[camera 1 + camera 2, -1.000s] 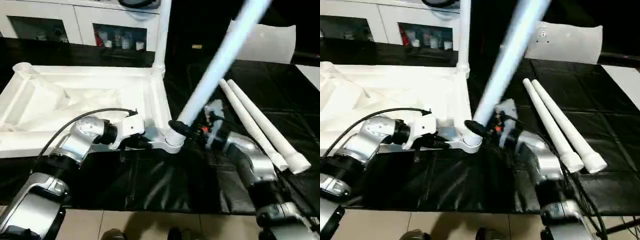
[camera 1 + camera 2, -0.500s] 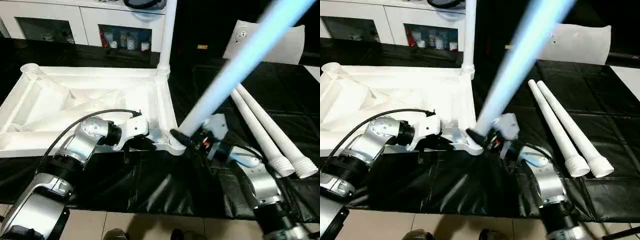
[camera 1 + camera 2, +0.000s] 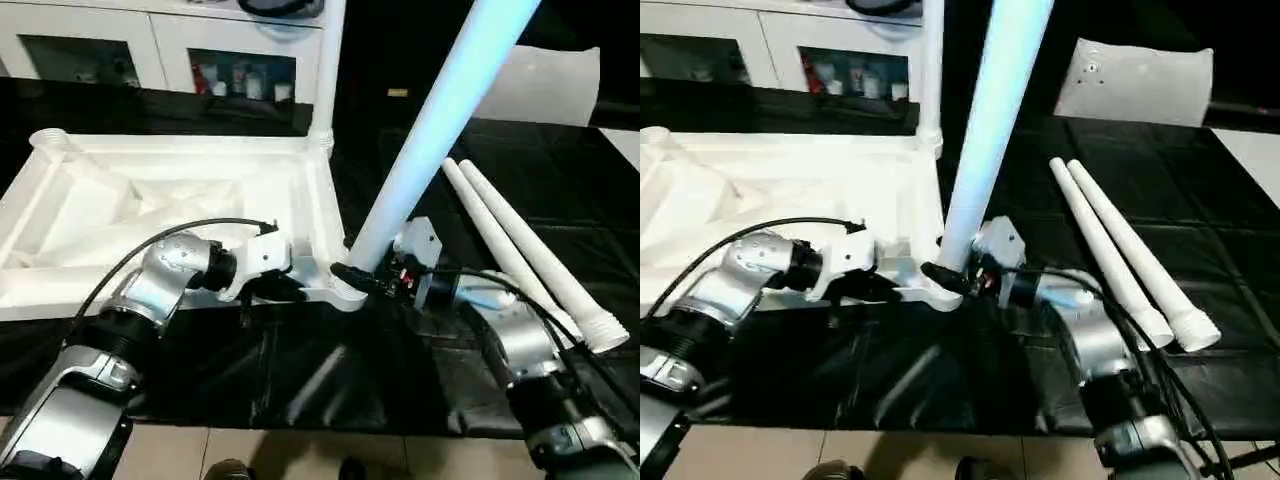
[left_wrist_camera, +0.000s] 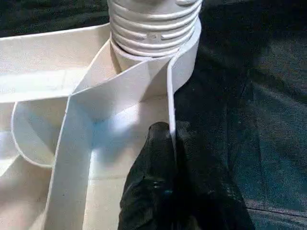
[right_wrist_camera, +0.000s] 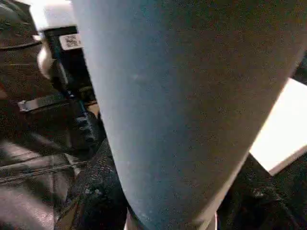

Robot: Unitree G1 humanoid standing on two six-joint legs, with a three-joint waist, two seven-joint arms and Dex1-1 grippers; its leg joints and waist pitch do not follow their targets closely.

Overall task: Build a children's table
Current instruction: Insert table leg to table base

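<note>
The white tabletop (image 3: 150, 200) lies ribbed side up on black sheeting. One white leg (image 3: 325, 90) stands upright in its far right corner socket. A second leg (image 3: 430, 120) leans in the near right corner socket (image 3: 340, 290), its threaded end (image 4: 153, 24) seated in the socket. My right gripper (image 3: 362, 280) is shut around this leg's base. My left gripper (image 4: 168, 158) is shut on the tabletop's rim wall beside that socket. Two more legs (image 3: 520, 250) lie side by side on the sheeting to the right.
A white cabinet (image 3: 150, 45) with dark compartments stands behind the tabletop. A white pillow-like slab (image 3: 555, 85) lies at the back right. Black sheeting (image 3: 330, 370) covers the work surface; tiled floor (image 3: 300, 455) shows at the near edge.
The held leg has swung more upright in the near right socket, and my right gripper has moved in closer to the socket. My left gripper has kept its hold.
</note>
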